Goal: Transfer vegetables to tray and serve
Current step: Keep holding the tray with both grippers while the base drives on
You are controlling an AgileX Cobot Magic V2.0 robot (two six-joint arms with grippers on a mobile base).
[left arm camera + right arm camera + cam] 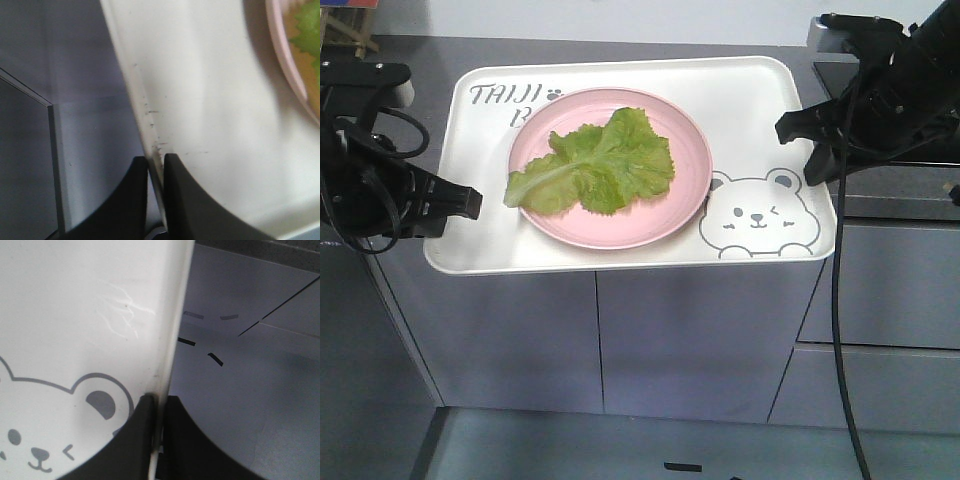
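currently, left gripper (468,203) (156,160): jaws are pinching almost together on the left rim of the tray (750,110) (210,100), a cream plastic one, with one finger lying on each side of the thin edge. right gripper (798,135) (159,401): jaws are clamping the same way on the tray's right rim, just beside the ear of the winking bear drawing (755,215) (50,430). lettuce leaves (595,165) (307,25): crinkly, light green, lying on a round pink plate (660,225) (286,55) that is sitting mid-tray and partly covering the "taiji" lettering (505,95). the tray is stretching between the two arms, its near edge overhanging the front of a grey cabinet (670,340). black cable (838,330): hanging from the right arm, running down across the cabinet fronts, clear of the tray.
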